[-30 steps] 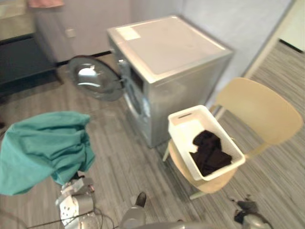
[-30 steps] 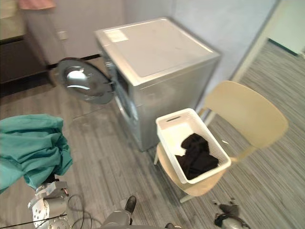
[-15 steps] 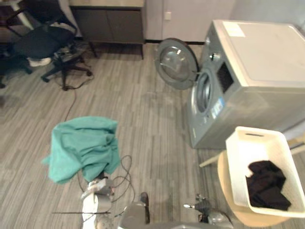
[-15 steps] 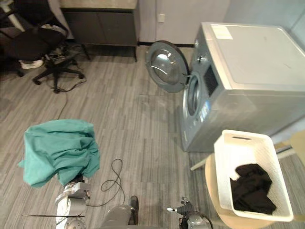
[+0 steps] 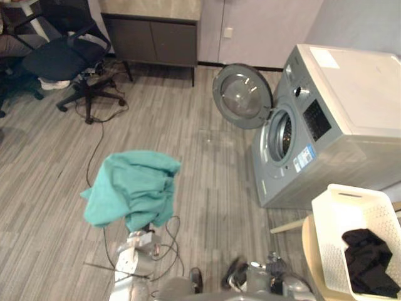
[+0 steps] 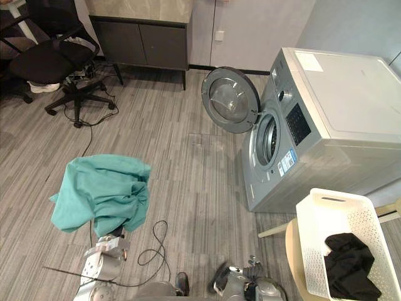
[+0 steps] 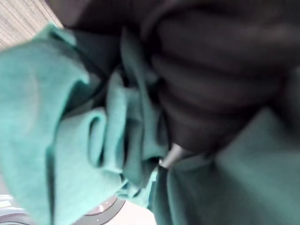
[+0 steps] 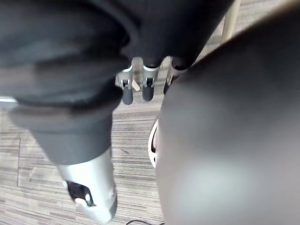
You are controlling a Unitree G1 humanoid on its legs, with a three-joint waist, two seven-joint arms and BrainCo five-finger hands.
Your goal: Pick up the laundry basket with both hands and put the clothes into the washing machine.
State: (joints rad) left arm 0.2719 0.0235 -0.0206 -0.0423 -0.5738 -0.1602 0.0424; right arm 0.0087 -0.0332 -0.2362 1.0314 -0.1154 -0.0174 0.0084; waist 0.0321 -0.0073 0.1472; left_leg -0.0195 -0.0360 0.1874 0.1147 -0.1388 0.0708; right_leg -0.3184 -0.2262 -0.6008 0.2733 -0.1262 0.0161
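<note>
A teal cloth (image 5: 133, 191) hangs bunched over my raised left hand (image 7: 171, 154), which is buried in its folds in the left wrist view. My right hand (image 8: 140, 84) hangs low by my body with relaxed fingers, holding nothing; it also shows at the bottom edge (image 6: 235, 285). The white laundry basket (image 5: 332, 238) sits on a beige chair (image 5: 308, 244) at the lower right, with black clothes (image 5: 371, 262) inside. The silver washing machine (image 5: 351, 94) stands beyond it, its round door (image 5: 241, 97) swung open and its drum (image 5: 280, 135) exposed. Both hands are well apart from the basket.
A black office chair (image 5: 59, 59) stands at the far left. A dark low cabinet (image 5: 150, 41) lines the back wall. Open wood-look floor (image 5: 200, 163) lies between me and the washing machine's front.
The camera has swung round, so the machine's open front now faces me and the basket sits at the lower right. The teal cloth stays on my left hand.
</note>
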